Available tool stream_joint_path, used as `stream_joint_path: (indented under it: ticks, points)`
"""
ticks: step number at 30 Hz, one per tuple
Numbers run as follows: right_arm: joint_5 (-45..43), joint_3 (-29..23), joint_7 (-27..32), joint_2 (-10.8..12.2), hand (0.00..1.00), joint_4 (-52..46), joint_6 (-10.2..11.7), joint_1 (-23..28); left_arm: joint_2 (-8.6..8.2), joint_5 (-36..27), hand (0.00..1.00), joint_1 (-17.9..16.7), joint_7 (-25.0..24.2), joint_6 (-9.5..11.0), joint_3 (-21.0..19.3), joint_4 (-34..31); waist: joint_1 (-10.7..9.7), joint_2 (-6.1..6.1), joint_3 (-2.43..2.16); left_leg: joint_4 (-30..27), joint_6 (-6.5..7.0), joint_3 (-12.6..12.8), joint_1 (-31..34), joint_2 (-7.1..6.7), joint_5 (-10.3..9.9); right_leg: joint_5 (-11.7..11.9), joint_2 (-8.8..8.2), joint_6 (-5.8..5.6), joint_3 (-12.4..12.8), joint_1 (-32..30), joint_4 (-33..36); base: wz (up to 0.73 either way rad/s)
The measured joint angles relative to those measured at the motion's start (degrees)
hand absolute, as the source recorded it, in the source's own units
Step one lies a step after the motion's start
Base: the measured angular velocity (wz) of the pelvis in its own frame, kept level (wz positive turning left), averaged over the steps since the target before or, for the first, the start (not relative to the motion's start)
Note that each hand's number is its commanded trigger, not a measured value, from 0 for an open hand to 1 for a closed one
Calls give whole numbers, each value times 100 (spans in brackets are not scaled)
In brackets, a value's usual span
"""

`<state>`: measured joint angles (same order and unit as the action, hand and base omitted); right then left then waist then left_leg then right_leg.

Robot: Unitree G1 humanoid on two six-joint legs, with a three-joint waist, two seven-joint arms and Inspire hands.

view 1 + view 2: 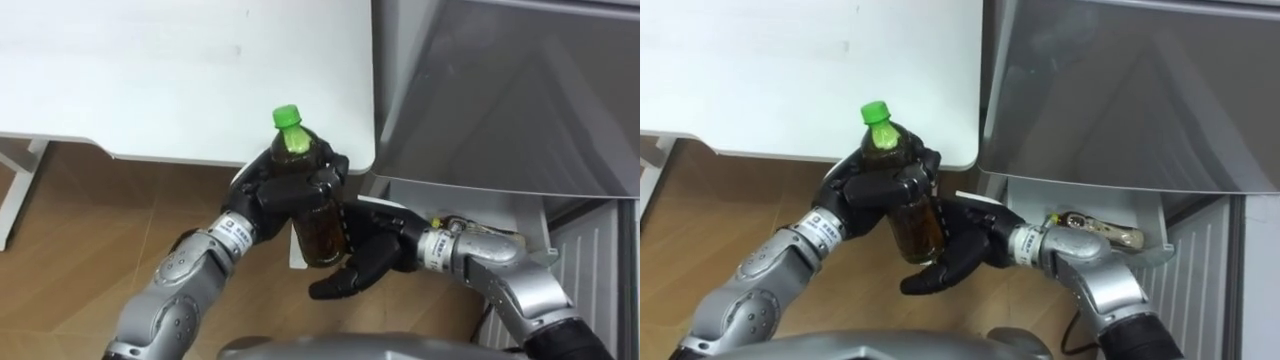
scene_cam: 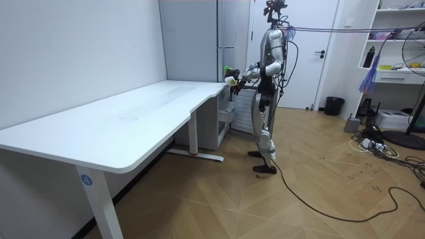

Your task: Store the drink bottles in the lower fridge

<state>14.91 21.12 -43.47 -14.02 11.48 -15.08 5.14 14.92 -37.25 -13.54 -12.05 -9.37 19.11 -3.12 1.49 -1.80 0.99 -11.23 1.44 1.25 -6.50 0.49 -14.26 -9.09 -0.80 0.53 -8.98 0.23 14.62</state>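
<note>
Wood floor [image 1: 90,230] below, white surface [image 1: 180,70] across the top left, grey fridge [image 1: 500,90] at 2 o'clock with a narrow gap between the two. In the room view the robot stands at the surface's end corner, right by the fridge, with open floor behind it. Bottle [image 1: 318,225] with dark drink is held in front of the chest, off the surface. Long axis runs roughly 12 to 6, and the green cap [image 1: 287,116] leans slightly toward 11, base toward 5. Left hand [image 1: 280,188] comes in from 7 o'clock, fingers wrapped round the bottle's upper body just under the neck. Right hand [image 1: 365,258] comes in from 4 o'clock, palm up, fingers spread loose and extended toward 8, sitting under and beside the base; can't tell if it's actually touching. Bottle's shoulder overlaps the surface's near edge in view, and the rounded corner of the surface sits just at the bottle's 2 o'clock. Fridge door's lower edge is at 3 o'clock, near the right wrist. Free room is at 9 and 7 o'clock over the floor; tight at 1 to 3.
</note>
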Motion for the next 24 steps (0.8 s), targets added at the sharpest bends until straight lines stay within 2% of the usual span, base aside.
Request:
stream_joint_path:
  ticks: [4,11,12,13,14,24]
  points:
    - [11,41,30,-70,0,0,0,104,33,307,100,0,0,1,164,0,-16,29,-10,-6,-1,-1,24,5,-1,0,4,0,-4,-22,7,0]
    - [23,90,29,-124,0,0,0,108,55,432,100,1,-66,0,201,0,-126,47,-35,-17,-1,0,46,2,0,0,1,1,-3,-46,18,0]
    - [26,95,29,-124,2,0,0,108,57,432,100,1,-68,0,201,0,-130,49,-39,-18,-1,1,45,2,0,0,2,1,-4,-46,18,0]
    - [35,105,29,-126,71,0,0,108,66,432,100,1,-76,0,201,0,-137,52,-45,-20,-1,1,45,3,0,0,2,1,-4,-45,18,0]
    - [39,112,29,-128,100,0,0,108,77,451,100,2,-101,0,201,0,-141,61,-51,-23,-1,1,43,4,0,0,2,1,-4,-41,16,0]
    - [38,133,43,-223,100,19,-1,108,125,556,100,28,-460,0,306,-4,-146,67,-72,-14,-1,22,0,5,0,1,0,2,6,-15,25,0]
